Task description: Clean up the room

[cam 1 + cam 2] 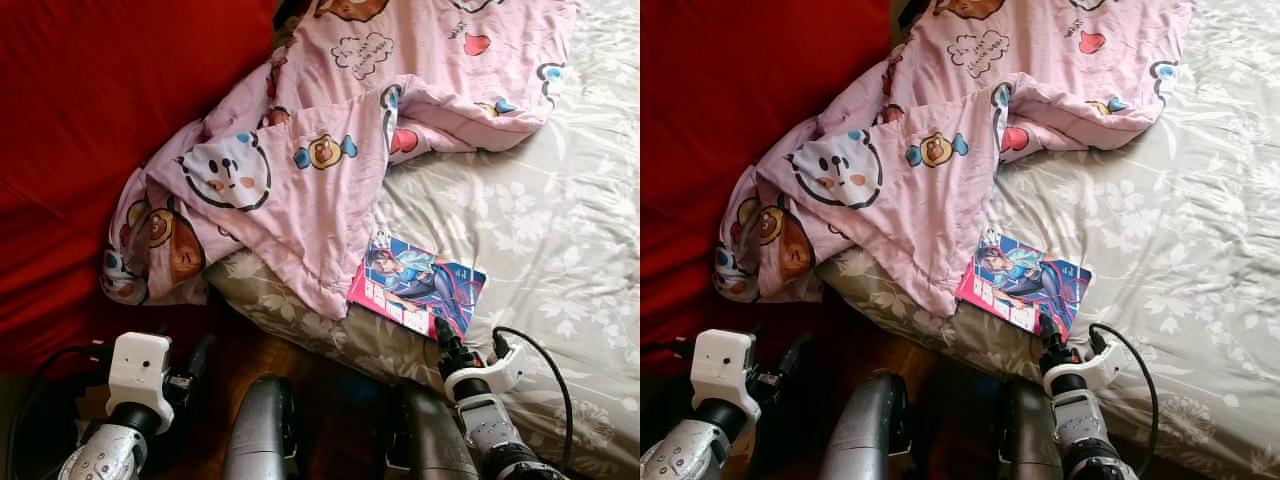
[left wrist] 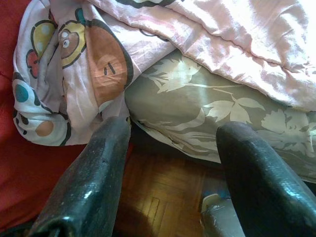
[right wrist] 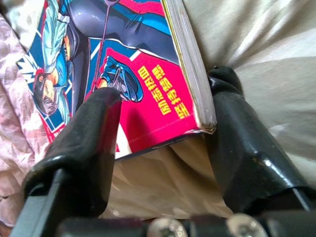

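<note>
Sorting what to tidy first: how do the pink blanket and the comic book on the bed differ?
The blanket is crumpled, with a corner hanging off the bed's edge; the book lies flat. The blanket is far larger than the book. The blanket is pale pink with cartoon animals; the book's cover is glossy blue and magenta. The right end effector straddles the book's corner; the blanket is untouched. Both rest on the floral sheet.

Bed [image 1: 560,230]: pink blanket [image 1: 330,150], comic book [image 1: 418,283] on sheet
</note>
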Tool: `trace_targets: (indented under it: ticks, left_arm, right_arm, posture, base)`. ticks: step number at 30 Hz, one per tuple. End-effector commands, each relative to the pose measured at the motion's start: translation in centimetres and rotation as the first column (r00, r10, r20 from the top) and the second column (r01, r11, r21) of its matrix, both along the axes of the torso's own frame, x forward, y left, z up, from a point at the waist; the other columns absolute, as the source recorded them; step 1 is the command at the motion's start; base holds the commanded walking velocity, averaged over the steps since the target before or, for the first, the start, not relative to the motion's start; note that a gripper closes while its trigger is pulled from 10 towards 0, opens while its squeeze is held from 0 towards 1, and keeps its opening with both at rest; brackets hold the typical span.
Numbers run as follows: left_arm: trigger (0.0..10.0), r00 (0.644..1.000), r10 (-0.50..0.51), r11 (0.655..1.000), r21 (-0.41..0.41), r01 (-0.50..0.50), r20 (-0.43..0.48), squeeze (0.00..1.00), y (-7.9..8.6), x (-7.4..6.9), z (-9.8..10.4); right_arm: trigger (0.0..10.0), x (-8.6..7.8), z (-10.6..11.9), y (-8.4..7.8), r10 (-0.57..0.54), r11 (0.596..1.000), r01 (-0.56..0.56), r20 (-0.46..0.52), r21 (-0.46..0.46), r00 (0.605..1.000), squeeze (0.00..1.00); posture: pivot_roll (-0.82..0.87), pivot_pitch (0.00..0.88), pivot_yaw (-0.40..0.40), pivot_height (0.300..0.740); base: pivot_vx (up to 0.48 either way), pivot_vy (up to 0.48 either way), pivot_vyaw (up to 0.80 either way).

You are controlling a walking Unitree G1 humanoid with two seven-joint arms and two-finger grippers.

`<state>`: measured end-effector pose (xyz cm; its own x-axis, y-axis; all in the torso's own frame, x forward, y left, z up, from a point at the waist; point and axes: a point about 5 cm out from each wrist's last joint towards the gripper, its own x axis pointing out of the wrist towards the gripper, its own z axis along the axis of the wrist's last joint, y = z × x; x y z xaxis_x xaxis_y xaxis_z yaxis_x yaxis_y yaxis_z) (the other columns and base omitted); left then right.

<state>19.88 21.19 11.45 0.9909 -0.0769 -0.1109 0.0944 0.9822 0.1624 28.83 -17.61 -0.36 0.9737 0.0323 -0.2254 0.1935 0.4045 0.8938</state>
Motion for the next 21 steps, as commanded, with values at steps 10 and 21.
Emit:
trace_targets:
  ticks: [10, 21]
  left_arm:
    - [10.0, 0.999, 0.014, 1.0, 0.018, -0.013, -0.046, 0.0, 0.36, -0.45, -1.11]
    - [10.0, 0.999, 0.013, 1.0, 0.021, -0.012, -0.051, 0.0, 0.42, -0.63, -1.28]
  right_arm:
    - [0.0, 0.01, 0.04, 1.67, 0.018, 0.997, -0.021, 0.045, 0.07, 0.999, 0.0]
    - [0.0, -0.33, -0.25, 1.19, -0.016, 0.997, 0.013, 0.037, 0.076, 0.999, 0.0]
  posture:
    - [0.23, 0.402, 0.097, 0.639]
    - [0.23, 0.402, 0.096, 0.639]
  base:
    - [0.0, 0.0, 0.0]
    - [0.0, 0.0, 0.0]
